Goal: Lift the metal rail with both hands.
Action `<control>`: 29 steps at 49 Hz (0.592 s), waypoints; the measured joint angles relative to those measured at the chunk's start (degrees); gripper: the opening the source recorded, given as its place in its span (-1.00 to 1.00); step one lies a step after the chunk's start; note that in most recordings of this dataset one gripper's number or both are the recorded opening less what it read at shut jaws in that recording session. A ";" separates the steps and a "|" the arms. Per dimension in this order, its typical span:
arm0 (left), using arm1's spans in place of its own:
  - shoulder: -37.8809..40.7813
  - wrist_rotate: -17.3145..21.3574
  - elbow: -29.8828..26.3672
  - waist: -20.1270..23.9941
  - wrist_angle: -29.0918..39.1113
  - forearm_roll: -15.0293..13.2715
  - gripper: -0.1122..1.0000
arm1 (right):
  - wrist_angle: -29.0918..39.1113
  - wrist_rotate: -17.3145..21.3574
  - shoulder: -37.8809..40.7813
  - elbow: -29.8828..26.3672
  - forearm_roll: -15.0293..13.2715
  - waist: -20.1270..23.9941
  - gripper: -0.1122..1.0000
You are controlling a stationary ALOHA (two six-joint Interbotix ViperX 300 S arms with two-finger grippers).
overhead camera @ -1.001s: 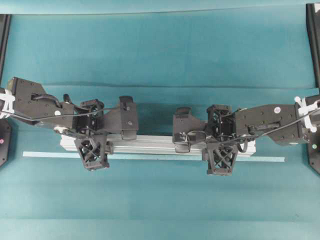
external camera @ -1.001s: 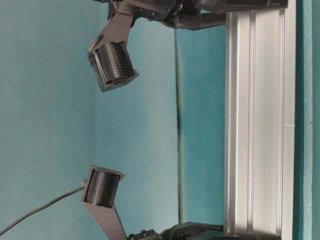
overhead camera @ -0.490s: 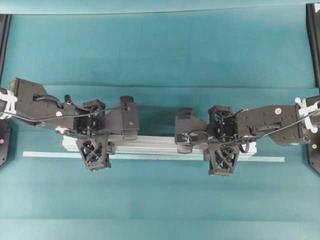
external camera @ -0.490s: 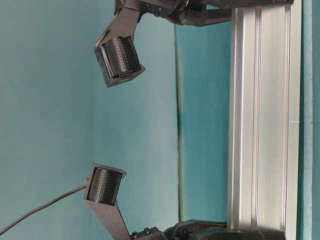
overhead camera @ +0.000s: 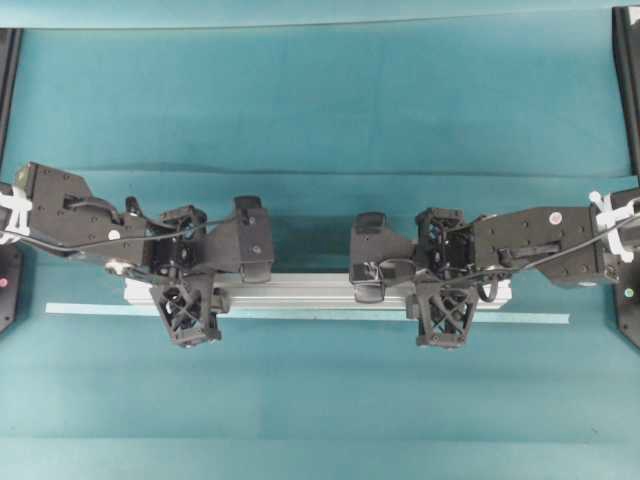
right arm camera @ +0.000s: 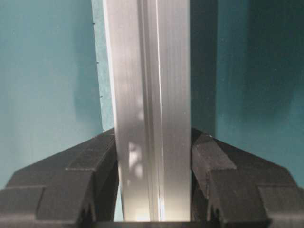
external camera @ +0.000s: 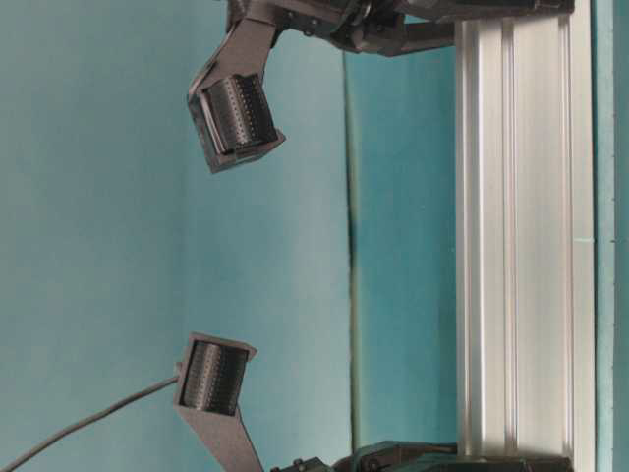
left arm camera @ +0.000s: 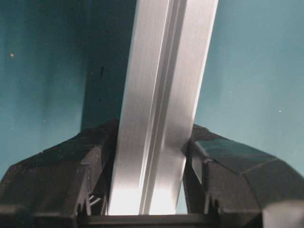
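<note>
Aluminium metal rail [overhead camera: 300, 291] runs left-right across the teal table [overhead camera: 320, 100], long axis crossing both arms; left gripper [overhead camera: 187, 290] clamped on its left part, right gripper [overhead camera: 441, 292] on its right part; rail sits between each pair of fingers, so the lift has to be level.

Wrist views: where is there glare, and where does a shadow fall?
Left wrist view: bright glare low on the metal rail between the fingers, dark shadow on the cloth to its left. Right wrist view: softer glare patches on the rail, shadow to its right.
</note>
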 measured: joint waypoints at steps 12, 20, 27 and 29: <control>0.00 0.00 0.53 0.00 -2.20 0.00 -0.12 | -0.70 0.00 -0.09 0.26 0.09 0.00 -0.10; -0.09 0.00 1.05 0.00 -3.34 0.00 -0.12 | -2.02 0.09 -0.09 0.88 0.09 0.09 -0.10; -0.35 0.00 1.76 0.00 -4.92 0.00 -0.12 | -4.22 0.18 -0.18 1.85 0.26 0.26 -0.10; -0.35 0.00 1.85 0.00 -5.19 0.00 -0.12 | -4.75 0.26 -0.18 1.93 0.35 0.26 -0.10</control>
